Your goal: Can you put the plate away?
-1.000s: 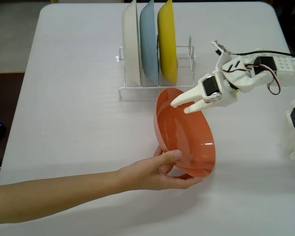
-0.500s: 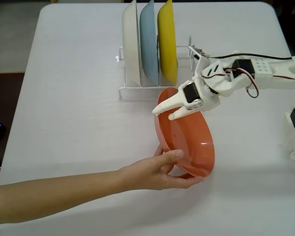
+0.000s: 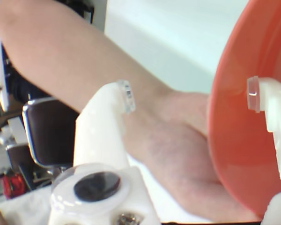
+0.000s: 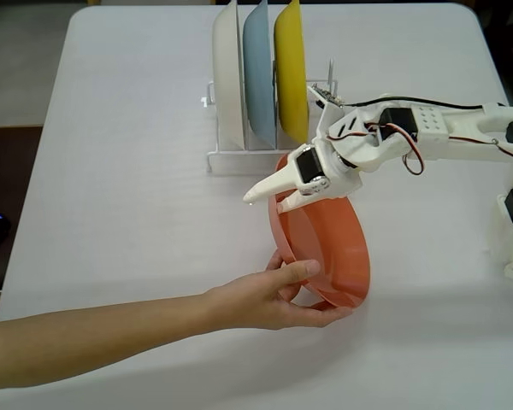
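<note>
Near the table's [image 4: 120, 128] middle, a hand [image 4: 269, 299] props the round orange plastic plate [image 4: 329, 248] upright; our gripper [image 4: 265, 202] straddles its upper rim, apparently wide open. Closing off-centre could knock it or pinch fingers.

We see the gripper [image 4: 269, 200] has slid left, open fingers now straddling the plate [image 4: 329, 248] rim.
</note>
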Robot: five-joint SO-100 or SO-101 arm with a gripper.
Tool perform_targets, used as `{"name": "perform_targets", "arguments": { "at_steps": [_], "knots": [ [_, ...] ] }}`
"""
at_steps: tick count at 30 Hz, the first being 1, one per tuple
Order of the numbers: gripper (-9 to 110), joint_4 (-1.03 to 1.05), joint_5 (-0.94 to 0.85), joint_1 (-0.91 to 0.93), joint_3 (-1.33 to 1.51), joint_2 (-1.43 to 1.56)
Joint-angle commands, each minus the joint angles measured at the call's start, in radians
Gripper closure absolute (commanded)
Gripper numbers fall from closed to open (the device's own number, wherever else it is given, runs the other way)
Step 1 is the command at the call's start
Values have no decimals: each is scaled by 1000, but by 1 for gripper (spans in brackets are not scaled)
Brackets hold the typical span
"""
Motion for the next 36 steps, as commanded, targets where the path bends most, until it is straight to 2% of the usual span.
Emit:
{"name": "perform_targets", "arguments": {
  "at_steps": [1, 5, 12, 18, 26, 32, 36],
  "knots": [
    [71, 9, 25, -12, -97, -15],
    [75, 57, 41, -12, -167, -55],
    [102, 87, 71, -12, -242, -55],
    [102, 169, 3, -8, -367, 37],
    [102, 156, -8, -12, -347, 308],
    [102, 40, -123, -9, -215, 543],
    [102, -58, -255, 2, -29, 746]
  ]
}}
